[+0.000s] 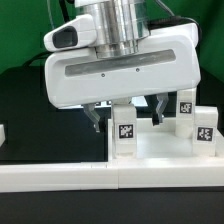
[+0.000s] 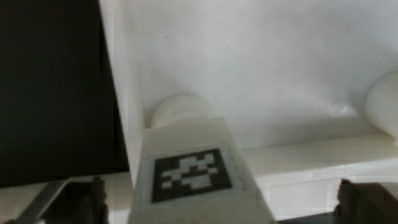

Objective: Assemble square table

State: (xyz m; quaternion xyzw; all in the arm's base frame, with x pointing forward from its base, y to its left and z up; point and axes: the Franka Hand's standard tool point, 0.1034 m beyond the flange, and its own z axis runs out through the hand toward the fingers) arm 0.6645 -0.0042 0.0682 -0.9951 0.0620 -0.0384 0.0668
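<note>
On the exterior view's left, a black bench [image 1: 40, 110] stretches away dark and bare beside the end effector [image 1: 127, 113], with only a small white piece [image 1: 3, 132] at the frame's edge, too cut off to name. Across the front runs a long white bar [image 1: 60, 178].

The end effector hangs low in the middle, its two dark fingers [image 1: 95, 117] spread wide apart and holding nothing. Between and just below them stands a short white table leg [image 1: 125, 131], upright, its black-and-white tag facing outward. In the wrist view that same leg [image 2: 187, 150] rises between the fingers [image 2: 71, 195], clear of both, seated at a round corner socket of the white table top [image 2: 249, 70], whose raised rim runs alongside it.

To the exterior view's right of the end effector, two more tagged legs [image 1: 186, 112] stand upright close together, though whether they touch each other is hard to say from here.
</note>
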